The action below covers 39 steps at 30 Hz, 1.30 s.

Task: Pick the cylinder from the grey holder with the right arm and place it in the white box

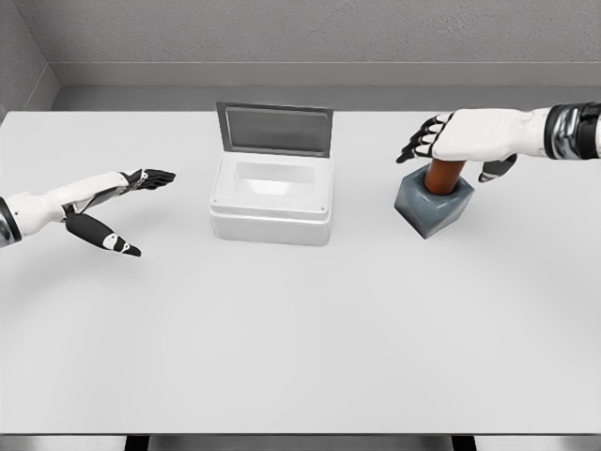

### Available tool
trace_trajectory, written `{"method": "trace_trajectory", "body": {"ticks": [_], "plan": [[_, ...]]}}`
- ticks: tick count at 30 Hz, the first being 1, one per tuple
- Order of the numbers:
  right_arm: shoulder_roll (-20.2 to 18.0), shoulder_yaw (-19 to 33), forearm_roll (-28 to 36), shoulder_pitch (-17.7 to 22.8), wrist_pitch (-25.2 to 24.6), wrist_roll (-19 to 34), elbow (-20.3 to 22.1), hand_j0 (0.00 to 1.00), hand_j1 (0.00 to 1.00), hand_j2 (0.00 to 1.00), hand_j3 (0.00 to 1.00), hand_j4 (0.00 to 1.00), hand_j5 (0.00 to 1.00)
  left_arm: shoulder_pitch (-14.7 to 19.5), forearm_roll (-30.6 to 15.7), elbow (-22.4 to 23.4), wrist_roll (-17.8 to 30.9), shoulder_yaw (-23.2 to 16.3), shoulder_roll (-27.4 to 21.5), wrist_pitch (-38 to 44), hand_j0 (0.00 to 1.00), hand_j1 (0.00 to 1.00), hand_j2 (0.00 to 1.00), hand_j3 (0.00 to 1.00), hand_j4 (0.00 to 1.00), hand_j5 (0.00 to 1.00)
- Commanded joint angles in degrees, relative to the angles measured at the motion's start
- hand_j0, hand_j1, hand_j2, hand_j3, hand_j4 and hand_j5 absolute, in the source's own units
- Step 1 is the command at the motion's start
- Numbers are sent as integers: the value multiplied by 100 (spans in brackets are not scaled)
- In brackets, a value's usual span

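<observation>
No brand, label or writing can be read on anything in the frame.

At the left edge, the left hand (111,202) hovers just above the white counter (300,357), its arm entering from the mid-left. Its fingers are spread and relaxed, dark fingertips pointing toward the middle of the frame, the thumb angled down and to the right; it holds nothing and sits well apart from the other things.

In the upper middle stands the white box (272,199), a rectangular container with rounded corners. Its lid (274,130) is raised upright at the back edge, showing a grey inner face. The hollow inside looks bare, though its near part is hidden behind the front wall.

To the right of the box, with a clear strip of counter between them, is the grey holder (433,208), a blocky cube turned so one corner faces the camera. The cylinder (444,174), reddish brown, stands upright in it, its lower part sunk into the holder.

The right hand (462,139) comes in from the upper right edge and lies directly over the top of the cylinder, palm down. Its fingers are extended toward the left and the thumb hangs down on the right side. It seems to touch the cylinder's top, but the fingers are not closed around it.
</observation>
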State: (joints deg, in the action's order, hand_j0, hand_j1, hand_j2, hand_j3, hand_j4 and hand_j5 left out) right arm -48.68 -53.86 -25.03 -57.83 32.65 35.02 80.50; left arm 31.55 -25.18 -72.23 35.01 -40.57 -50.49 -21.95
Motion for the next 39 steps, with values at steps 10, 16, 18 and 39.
{"method": "trace_trajectory", "body": {"ticks": [10,16,18,39], "plan": [[-1,-2,16,-18,189,-2,-26,36,36,36,36,36,36,9,-40,8,-1,5,-5,7,100,100,100,100,100,100],[-19,33,16,-70,235,-2,-26,27,27,27,27,27,27,9,-40,8,-1,5,-5,7,100,100,100,100,100,100],[-28,60,25,-123,235,-2,-17,26,26,26,26,26,26,18,-40,-1,-1,5,-14,7,100,100,100,100,100,100],[1405,-54,42,-800,235,-2,493,25,25,25,25,25,25,35,-101,-10,-1,22,-172,-11,100,100,100,100,100,100]]}}
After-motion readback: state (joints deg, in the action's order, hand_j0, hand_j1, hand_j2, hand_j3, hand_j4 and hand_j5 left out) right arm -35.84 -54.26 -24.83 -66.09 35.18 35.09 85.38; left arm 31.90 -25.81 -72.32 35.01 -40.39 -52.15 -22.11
